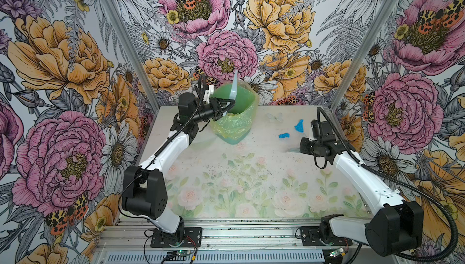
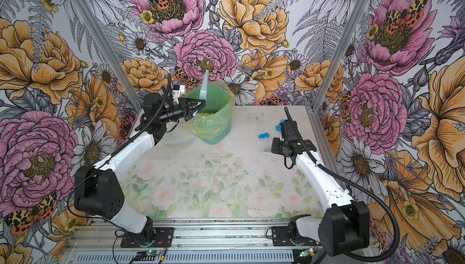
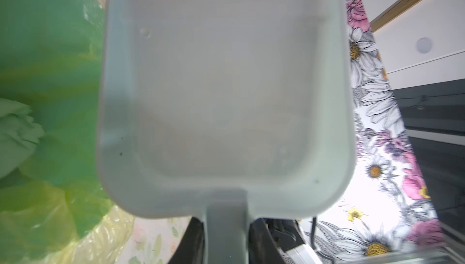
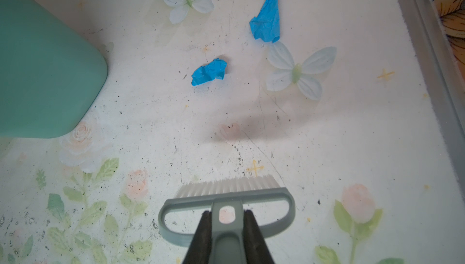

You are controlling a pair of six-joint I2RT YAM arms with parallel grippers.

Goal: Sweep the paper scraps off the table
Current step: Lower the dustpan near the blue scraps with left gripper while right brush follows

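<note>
Gripping the brush (image 4: 227,196) by its handle, the right end effector (image 4: 226,216) is clamping on it, with the bristles pointing toward the scraps. Two blue paper scraps (image 4: 208,71) are lying on the bench (image 4: 327,136) ahead of the bristles, near the far right corner. The longer scrap (image 4: 266,16) is sitting nearer the back edge.

Further left, the left end effector (image 3: 226,242) is pinching the dustpan (image 3: 226,99) handle and tilting the empty pan over the bin (image 1: 236,124).

Risk: with no pan on the bench, a brush stroke is liable to be scattering the light scraps against the rail. Withdrawing the pan carelessly is risking a snag on the bag liner and a tipped bin.
</note>
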